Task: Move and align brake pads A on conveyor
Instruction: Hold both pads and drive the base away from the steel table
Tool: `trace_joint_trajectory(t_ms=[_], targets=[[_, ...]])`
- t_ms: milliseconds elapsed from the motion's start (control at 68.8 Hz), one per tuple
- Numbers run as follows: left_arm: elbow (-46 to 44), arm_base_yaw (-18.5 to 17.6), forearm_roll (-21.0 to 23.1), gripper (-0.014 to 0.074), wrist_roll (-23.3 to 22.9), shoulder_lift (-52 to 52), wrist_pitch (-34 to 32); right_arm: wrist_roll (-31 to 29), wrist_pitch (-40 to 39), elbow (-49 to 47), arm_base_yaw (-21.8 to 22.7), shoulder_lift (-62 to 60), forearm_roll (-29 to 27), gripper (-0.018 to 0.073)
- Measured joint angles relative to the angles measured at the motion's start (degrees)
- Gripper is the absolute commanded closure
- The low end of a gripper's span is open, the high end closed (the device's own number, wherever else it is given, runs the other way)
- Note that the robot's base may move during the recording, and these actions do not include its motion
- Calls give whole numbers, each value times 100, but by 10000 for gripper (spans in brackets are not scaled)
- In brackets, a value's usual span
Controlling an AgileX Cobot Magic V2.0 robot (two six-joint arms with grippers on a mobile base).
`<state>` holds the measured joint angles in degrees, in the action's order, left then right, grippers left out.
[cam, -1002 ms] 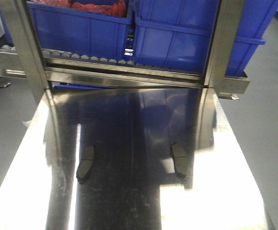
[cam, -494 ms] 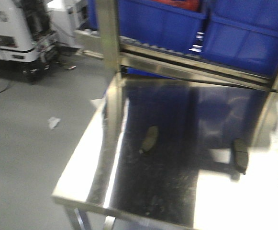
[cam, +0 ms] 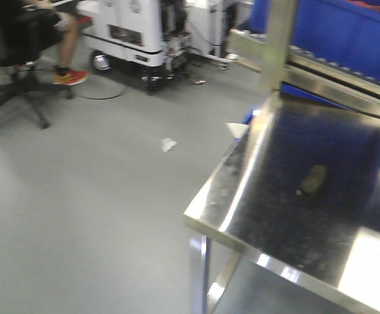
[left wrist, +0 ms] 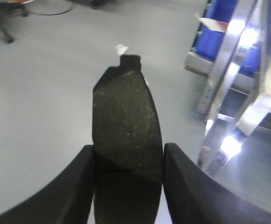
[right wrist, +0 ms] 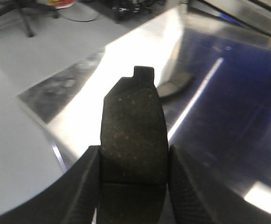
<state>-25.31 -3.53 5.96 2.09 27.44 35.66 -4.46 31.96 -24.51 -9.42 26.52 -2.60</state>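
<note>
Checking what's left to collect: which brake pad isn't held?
The dark curved brake pad lying loose on the shiny steel table; the left gripper and right gripper each clamp one.

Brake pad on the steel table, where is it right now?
Front-facing view, right of centre: the loose brake pad lies flat on the steel table, a little in from its left edge, in front of the blue bins.

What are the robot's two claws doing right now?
Left gripper: closed, holding a brake pad.
Right gripper: closed, holding a second brake pad.
</note>
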Motion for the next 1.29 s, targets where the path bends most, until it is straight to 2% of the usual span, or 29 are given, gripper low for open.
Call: trace_joint_trajectory(t_ms=[1293], targets=[[0, 0, -5, 603, 0, 0, 0, 0, 5, 0, 0, 0, 0, 564]])
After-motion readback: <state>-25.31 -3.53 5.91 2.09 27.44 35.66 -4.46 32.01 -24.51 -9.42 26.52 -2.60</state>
